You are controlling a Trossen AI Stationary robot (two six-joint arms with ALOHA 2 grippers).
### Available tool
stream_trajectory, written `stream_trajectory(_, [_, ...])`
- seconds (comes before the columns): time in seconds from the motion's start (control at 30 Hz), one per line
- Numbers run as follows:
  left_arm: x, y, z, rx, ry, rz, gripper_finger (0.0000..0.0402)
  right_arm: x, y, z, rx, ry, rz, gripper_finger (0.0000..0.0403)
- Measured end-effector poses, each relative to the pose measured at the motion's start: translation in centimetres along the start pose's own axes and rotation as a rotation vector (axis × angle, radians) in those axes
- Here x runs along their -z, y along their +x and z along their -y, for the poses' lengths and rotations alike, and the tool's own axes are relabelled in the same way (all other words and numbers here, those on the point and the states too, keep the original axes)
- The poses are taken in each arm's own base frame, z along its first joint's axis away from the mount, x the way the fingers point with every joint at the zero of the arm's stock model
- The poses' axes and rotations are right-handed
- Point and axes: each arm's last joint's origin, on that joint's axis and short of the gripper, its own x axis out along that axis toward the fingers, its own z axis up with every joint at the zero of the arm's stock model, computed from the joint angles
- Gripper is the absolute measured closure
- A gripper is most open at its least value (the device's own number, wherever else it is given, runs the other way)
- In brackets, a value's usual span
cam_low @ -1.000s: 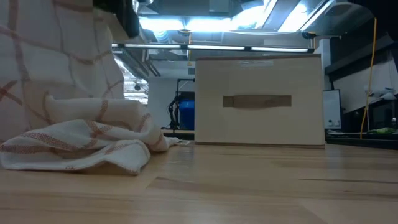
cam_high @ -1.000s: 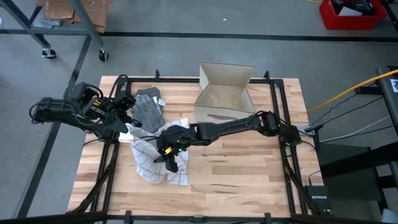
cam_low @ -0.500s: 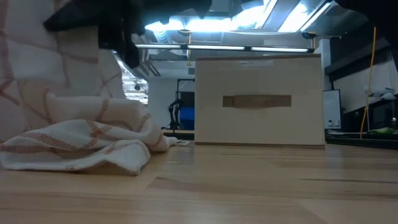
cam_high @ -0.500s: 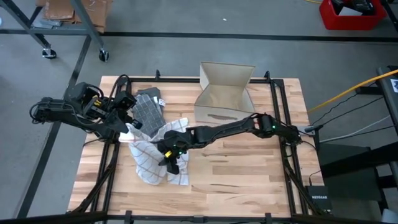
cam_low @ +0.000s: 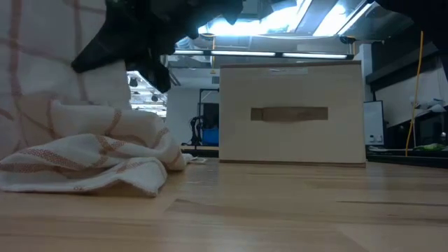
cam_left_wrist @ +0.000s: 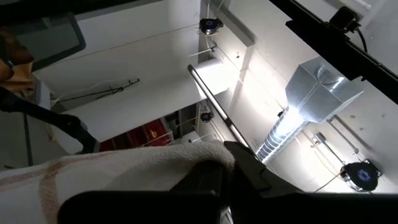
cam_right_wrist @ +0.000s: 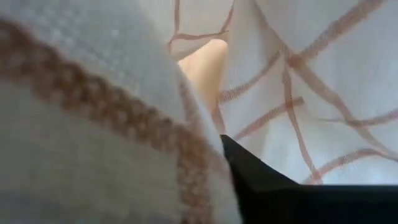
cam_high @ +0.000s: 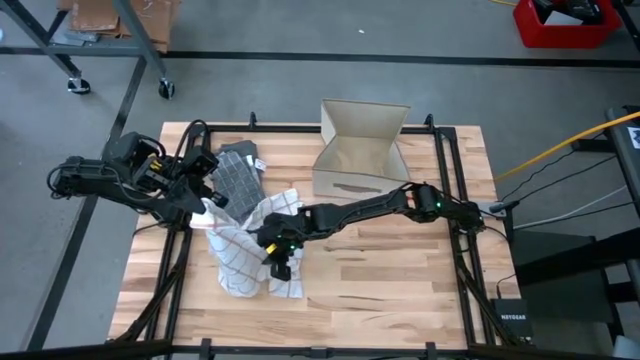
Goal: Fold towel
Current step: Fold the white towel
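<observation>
Now the right gripper point(cam_high: 277, 262) has come down beside the towel point(cam_high: 240, 262) hanging at the bench's point(cam_high: 380, 280) left side, its jaws seemingly just pinched on cloth. The left gripper point(cam_high: 210, 203) keeps its jaws closed on the towel's far edge, so a fold can begin.

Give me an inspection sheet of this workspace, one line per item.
Surface: wooden table, bare at the front right.
Job's things: white checked towel, crumpled, not folded.
Clutter: open cardboard box; grey cloth beside the towel.
Grippers: left gripper shut on the towel's edge; right gripper in the air at the hanging towel, closed on a fold of it.
Cables: yellow cable on the floor, right.
Surroundings: red bin; wheeled rack.
</observation>
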Motion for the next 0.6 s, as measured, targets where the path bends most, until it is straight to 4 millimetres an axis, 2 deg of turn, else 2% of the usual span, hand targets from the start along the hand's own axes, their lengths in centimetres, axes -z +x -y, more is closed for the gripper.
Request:
stream_trajectory(0.13, [0.0,0.0,0.1,0.005,0.003,0.000,0.0401,-0.2,-1.0,-0.8,0.029,0.080,-0.014,0.0389])
stream_trajectory(0.27, [0.1,-0.2,0.4,0.014,0.024,0.000,0.0402,-0.4,-3.2,-2.9,0.110,0.079,-0.033,0.0398])
stream_trajectory(0.47, [0.3,-0.4,0.7,0.023,0.083,0.001,0.0401,-0.2,-8.5,-7.3,0.257,0.164,-0.062,0.0399])
stream_trajectory(0.6, [0.1,-0.5,0.8,0.021,0.142,0.045,0.0401,0.1,-12.7,-10.9,0.352,0.294,0.002,0.0400])
